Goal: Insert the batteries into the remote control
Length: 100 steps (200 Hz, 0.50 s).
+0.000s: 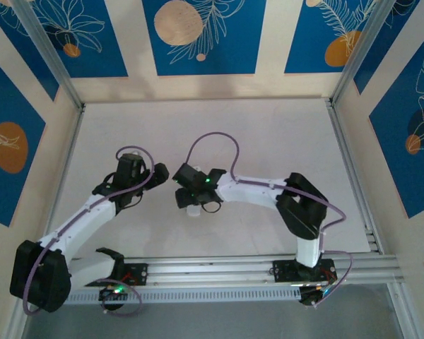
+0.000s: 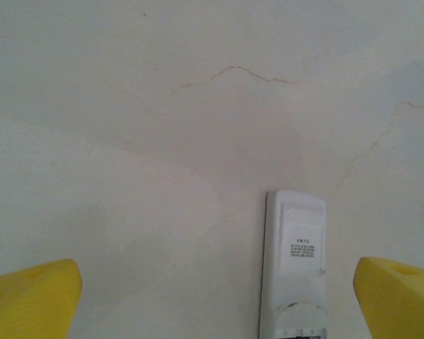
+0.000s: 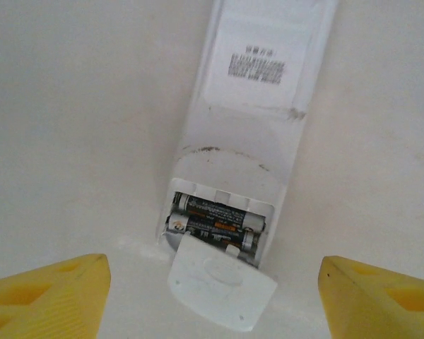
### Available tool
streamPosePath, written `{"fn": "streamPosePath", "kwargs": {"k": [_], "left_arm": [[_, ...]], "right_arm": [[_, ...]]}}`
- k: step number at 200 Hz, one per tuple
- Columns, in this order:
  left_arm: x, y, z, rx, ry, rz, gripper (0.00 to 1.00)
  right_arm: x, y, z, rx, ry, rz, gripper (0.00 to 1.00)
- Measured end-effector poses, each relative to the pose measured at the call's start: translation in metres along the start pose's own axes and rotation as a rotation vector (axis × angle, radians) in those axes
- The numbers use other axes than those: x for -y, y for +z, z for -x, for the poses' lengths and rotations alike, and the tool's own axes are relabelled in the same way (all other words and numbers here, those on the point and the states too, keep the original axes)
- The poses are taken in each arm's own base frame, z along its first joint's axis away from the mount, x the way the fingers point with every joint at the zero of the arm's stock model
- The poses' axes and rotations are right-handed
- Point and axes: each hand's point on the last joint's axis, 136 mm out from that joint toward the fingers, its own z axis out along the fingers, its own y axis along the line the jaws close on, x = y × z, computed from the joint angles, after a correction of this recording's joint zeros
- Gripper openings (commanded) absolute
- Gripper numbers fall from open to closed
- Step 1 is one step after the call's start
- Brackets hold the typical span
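remote control (image 3: pixel 249 120) lies back-up on table (image 2: pixel 127 141), both batteries (image 3: pixel 215 219) seated side by side in it, cover (image 3: pixel 222 282) askew at its end. l gripper (image 2: pixel 215 300) + r gripper (image 3: pixel 215 296) fingers spread, gripping nothing.

White tabletop (image 1: pixel 268 134), hairline-cracked. Behind and beside tabletop: cream walls (image 1: pixel 274 35), blue leaf-print panels (image 1: pixel 226 49), orange discs (image 1: pixel 10 147). Aluminium posts (image 1: pixel 48 53) at tabletop's far corners.
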Motion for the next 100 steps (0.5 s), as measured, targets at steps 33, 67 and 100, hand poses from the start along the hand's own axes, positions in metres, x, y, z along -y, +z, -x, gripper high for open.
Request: {"fn": "streamPosePath", "kwargs": {"k": [33, 67, 100], "left_arm": [[0.014, -0.012, -0.030, -0.081, 0.068, 0.028, 0.89], [0.070, -0.049, -0.092, -0.135, 0.221, -0.057, 0.90], [0.094, -0.036, -0.139, -0.188, 0.378, 0.036, 0.94]], "right_arm": [[0.040, -0.048, 0.022, 0.108, 0.144, 0.052, 0.80], [0.132, -0.052, 0.058, 0.161, 0.396, 0.052, 0.78], [0.155, -0.032, 0.059, 0.112, 0.428, 0.047, 0.84]]}}
